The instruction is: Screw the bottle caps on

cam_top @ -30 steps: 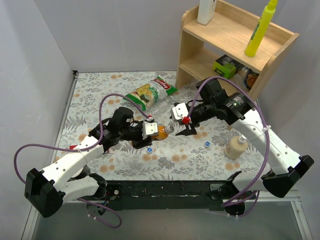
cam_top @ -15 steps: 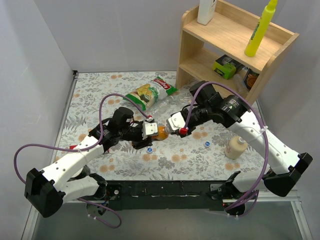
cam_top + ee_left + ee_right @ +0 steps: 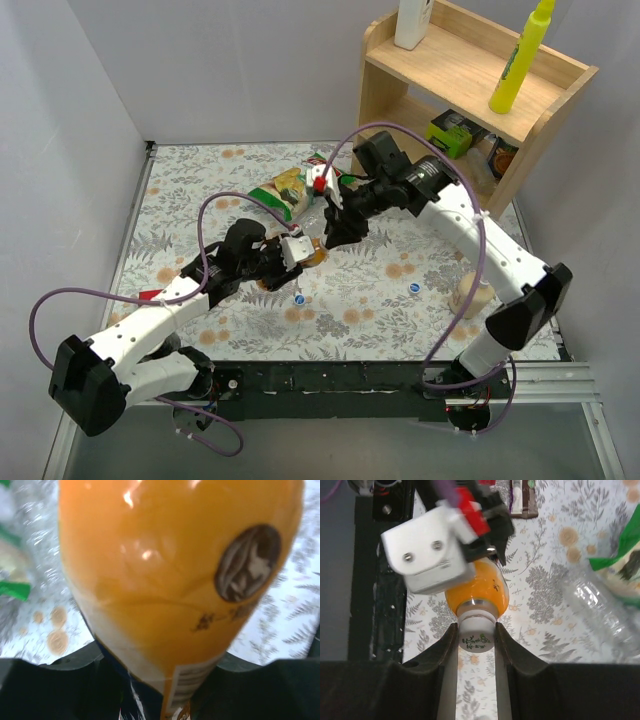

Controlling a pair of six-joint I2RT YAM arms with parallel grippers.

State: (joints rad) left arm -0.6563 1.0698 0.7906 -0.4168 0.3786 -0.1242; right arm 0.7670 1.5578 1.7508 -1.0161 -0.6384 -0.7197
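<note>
The small bottle of orange liquid (image 3: pixel 175 580) lies on its side in my left gripper (image 3: pixel 300 253), which is shut on its body; the bottle (image 3: pixel 317 255) fills the left wrist view. A whitish cap with green marks (image 3: pixel 476 639) sits on the bottle's neck (image 3: pixel 476 616). My right gripper (image 3: pixel 476 632) is shut on that cap, one finger on each side. From above, the right gripper (image 3: pixel 333 232) meets the bottle's mouth end. Two blue caps (image 3: pixel 298 298) (image 3: pixel 414 287) lie loose on the cloth. A clear bottle (image 3: pixel 605 615) lies close by on the table.
A green snack bag (image 3: pixel 290 188) lies behind the grippers. A cream pump bottle (image 3: pixel 470 295) stands at the right, partly behind my right arm. The wooden shelf (image 3: pixel 450 80) at the back right carries a tall yellow bottle (image 3: pixel 520 55) and a white bottle (image 3: pixel 412 22).
My right arm has swung up and back over the table, and its gripper has shut on the cap at the orange bottle's neck. The left gripper keeps its grip with hardly a shift.
</note>
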